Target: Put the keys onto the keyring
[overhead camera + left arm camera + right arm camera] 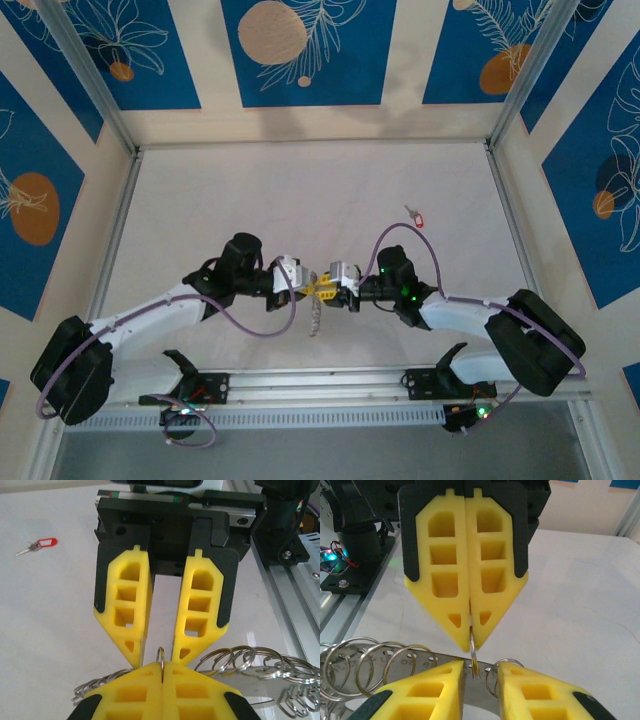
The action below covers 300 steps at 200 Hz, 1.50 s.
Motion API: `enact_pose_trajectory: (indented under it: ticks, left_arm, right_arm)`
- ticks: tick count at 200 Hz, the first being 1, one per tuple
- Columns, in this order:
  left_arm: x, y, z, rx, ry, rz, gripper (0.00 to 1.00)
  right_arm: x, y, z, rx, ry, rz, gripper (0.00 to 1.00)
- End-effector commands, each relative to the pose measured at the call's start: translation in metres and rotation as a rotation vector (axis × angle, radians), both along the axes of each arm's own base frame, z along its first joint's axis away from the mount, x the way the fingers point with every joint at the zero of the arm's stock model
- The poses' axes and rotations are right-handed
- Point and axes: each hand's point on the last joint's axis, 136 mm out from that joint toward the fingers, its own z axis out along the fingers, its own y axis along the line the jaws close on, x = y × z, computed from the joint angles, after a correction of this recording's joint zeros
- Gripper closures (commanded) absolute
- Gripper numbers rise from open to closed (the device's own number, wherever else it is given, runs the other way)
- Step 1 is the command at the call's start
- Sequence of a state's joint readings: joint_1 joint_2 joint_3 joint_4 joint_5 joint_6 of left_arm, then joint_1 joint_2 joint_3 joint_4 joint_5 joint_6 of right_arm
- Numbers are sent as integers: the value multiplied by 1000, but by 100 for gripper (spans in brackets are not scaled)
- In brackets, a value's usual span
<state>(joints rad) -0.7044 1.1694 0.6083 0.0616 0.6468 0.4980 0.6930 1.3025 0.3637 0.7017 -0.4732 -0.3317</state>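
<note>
The keyring is a string of silver split rings hanging between the two grippers, and it trails over the table in the left wrist view as the keyring. My left gripper is shut on one upright ring of it. My right gripper faces it tip to tip and is open. The same ring hangs down into its gap, touching neither finger. In the top view the left gripper and the right gripper meet at the table's middle. A key with a red tag lies far right, also visible as the key.
A grey metal strip with holes carries the other rings under my right gripper. An aluminium rail with the arm bases runs along the near edge. Frame posts stand at the table's corners.
</note>
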Motion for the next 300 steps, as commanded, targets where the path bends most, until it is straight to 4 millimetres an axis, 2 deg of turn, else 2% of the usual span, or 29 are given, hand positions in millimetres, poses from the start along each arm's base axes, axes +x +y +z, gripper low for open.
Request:
enact_pose_trajectory:
  ticks: [1,64,82,101,118,157,182,198,224,300]
  left_arm:
    - [-2,-6,19,-87,-18,-36,100]
    - [1,-5,14,-67,-8,-6,100]
    - [6,1,5,3,-22,19,79]
    - [14,7,-6,109,-36,45,75]
    - [22,9,-9,148,-53,70,75]
    - [22,5,-11,164,-53,35,78]
    - [19,4,-11,168,-57,13,100]
    - [18,4,-9,156,-63,9,100]
    - [15,4,-1,100,-56,5,100]
    - [6,-8,29,-75,-17,-64,100]
  right_arm:
    - [-5,2,3,30,11,35,77]
    - [-1,2,9,41,-11,16,100]
    - [2,1,6,-1,-9,-7,100]
    - [5,4,3,-76,-25,-22,100]
    - [7,7,6,-110,-35,-22,100]
    - [13,13,9,-149,-35,-27,100]
    - [11,16,11,-132,-38,-8,100]
    - [12,15,13,-104,-38,-18,100]
    - [7,6,16,-8,-33,0,82]
    - [-1,-2,16,95,20,19,75]
